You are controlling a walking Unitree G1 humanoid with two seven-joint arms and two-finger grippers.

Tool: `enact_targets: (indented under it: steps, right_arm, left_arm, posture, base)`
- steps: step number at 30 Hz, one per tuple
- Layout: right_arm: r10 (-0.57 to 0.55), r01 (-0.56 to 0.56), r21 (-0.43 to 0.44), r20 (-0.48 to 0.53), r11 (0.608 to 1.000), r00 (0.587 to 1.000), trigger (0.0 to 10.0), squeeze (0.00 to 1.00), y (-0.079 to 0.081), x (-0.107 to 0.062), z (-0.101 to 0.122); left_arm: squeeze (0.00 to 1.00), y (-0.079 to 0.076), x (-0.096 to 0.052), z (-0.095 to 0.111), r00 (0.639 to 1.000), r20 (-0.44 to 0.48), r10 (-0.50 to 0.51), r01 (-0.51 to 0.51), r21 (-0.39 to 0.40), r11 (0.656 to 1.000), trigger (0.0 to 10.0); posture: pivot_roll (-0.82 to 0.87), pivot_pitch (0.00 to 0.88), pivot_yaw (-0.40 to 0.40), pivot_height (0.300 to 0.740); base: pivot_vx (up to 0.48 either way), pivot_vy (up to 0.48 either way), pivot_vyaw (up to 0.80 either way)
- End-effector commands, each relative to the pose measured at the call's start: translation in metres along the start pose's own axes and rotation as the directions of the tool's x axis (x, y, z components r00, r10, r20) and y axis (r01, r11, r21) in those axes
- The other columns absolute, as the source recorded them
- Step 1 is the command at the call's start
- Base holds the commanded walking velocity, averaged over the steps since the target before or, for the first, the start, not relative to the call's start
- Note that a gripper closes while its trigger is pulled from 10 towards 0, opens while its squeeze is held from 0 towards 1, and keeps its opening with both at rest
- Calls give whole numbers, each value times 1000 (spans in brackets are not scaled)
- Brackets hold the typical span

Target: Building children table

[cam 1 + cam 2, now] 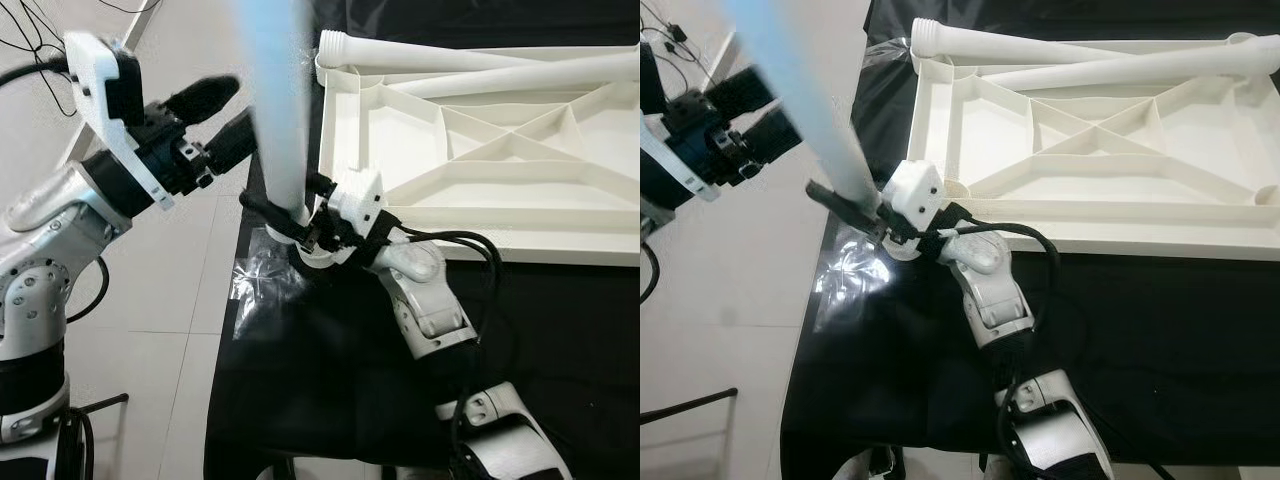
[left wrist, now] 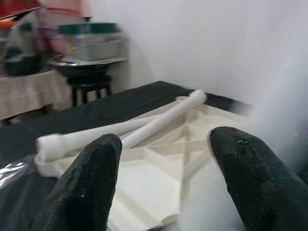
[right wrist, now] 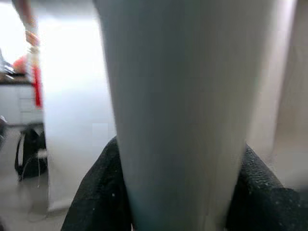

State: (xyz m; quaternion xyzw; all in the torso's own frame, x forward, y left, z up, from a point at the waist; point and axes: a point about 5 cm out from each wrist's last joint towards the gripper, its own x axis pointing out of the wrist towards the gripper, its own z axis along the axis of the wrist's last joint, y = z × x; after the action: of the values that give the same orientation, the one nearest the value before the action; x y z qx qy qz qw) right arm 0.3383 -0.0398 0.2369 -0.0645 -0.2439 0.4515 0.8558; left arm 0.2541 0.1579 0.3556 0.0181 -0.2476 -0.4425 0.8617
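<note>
The white tabletop [image 1: 520, 215] lies upside down on a black cloth, its ribs facing up. Two loose white legs [image 1: 430, 60] rest across its far side. A third pale leg [image 1: 275, 110] stands upright at the tabletop's near left corner. My right gripper [image 1: 290, 222] is shut on it low down, and in the right wrist view the leg [image 3: 178, 110] sits between the black fingers [image 3: 96, 192]. My left gripper [image 1: 222, 117] is open just left of the leg, higher up, with nothing between its fingers [image 2: 89, 187].
The black cloth [image 1: 330, 380] covers a table under the tabletop, with crumpled clear plastic wrap [image 1: 255, 275] at its left edge. Pale floor tiles [image 1: 170, 300] lie to the left. Cables [image 1: 30, 35] trail at the far left. A stool with pots [image 2: 89, 57] stands beyond.
</note>
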Motion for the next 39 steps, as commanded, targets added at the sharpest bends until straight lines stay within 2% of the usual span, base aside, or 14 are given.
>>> enact_targets:
  steps: [1, 4, 8, 10, 12, 15, 16, 18, 22, 24, 28, 30, 33, 39]
  right_arm:
    - [-76, 80, 81, -49, 994, 996, 0, 0, -8, -5, -12]
    - [-141, 143, 109, -20, 984, 990, 0, 0, -24, -3, -5]
    - [-149, 150, 106, -15, 983, 989, 0, 0, -27, -3, -3]
    - [-109, 109, 4, -25, 994, 994, 0, 0, -28, -2, 0]
    - [-109, 109, 4, -25, 994, 994, 0, 0, -28, -2, 0]
    - [-9, 3, -127, -51, 992, 999, 0, 0, -18, 2, 3]
    - [-9, 3, -127, -51, 992, 999, 0, 0, -18, 2, 3]
    - [82, -92, -184, -63, 979, 995, 0, 0, -4, 9, 7]
    - [125, -137, -198, -70, 971, 990, 0, 0, 5, 14, 8]
    - [158, -172, -180, -92, 969, 983, 0, 0, 15, 23, 7]
    - [126, -142, -140, -118, 980, 985, 0, 0, 12, 32, 3]
    - [90, -104, -116, -126, 988, 988, 0, 0, 7, 35, 2]
    - [-59, 61, 18, -85, 998, 995, 0, 0, -16, 41, 8]
    - [-146, 146, 104, -14, 984, 989, 0, 0, -34, 41, 22]
  left_arm:
    - [0, -5, -4, 0, 1000, -19, -23, 24, 21, 999, 10000]
    - [0, -2, -9, 2, 1000, -20, 5, -5, 32, 999, 10000]
    - [0, -2, -10, 3, 1000, -21, 4, -4, 33, 999, 10000]
    - [0, -2, -10, 3, 1000, -29, 11, -9, 47, 999, 10000]
    - [0, -2, -10, 3, 1000, -29, 11, -9, 47, 999, 10000]
    - [0, 1, -8, 1, 998, -52, 34, -30, 84, 996, 10000]
    - [0, 1, -8, 1, 998, -52, 34, -30, 84, 996, 10000]
    - [0, 3, -6, -4, 996, -81, 39, -29, 121, 992, 10000]
    - [0, 2, -3, -7, 995, -99, 26, -12, 134, 991, 10000]
    - [0, -6, 2, -15, 992, -121, -37, 51, 120, 991, 10000]
    - [0, -15, 4, -20, 986, -132, -97, 110, 99, 989, 10000]
    - [0, -18, 5, -22, 985, -136, -107, 121, 98, 988, 10000]
    - [0, -13, 1, -19, 990, -130, -55, 74, 146, 987, 10000]
    - [0, -10, -1, -17, 995, -103, 13, 9, 210, 978, 10000]
  posture:
    - [13, 313, 92, 740]
    - [15, 313, 88, 740]
    - [15, 312, 88, 740]
    - [16, 312, 86, 740]
    - [16, 312, 86, 740]
    - [10, 310, 88, 740]
    - [10, 310, 88, 740]
    - [1, 303, 88, 740]
    - [0, 298, 87, 740]
    - [-9, 279, 86, 740]
    - [-7, 261, 82, 740]
    - [-6, 251, 78, 740]
    - [-6, 201, 66, 740]
    - [-14, 148, 55, 740]
  base:
    - [0, 0, 0]
    - [0, 0, 0]
    - [0, 0, 0]
    - [0, 0, 0]
    - [0, 0, 0]
    - [0, 0, 0]
    - [0, 0, 0]
    - [0, 0, 0]
    - [0, 0, 0]
    - [0, 0, 0]
    - [0, 0, 0]
    - [0, 0, 0]
    - [0, 0, 0]
    - [0, 0, 0]
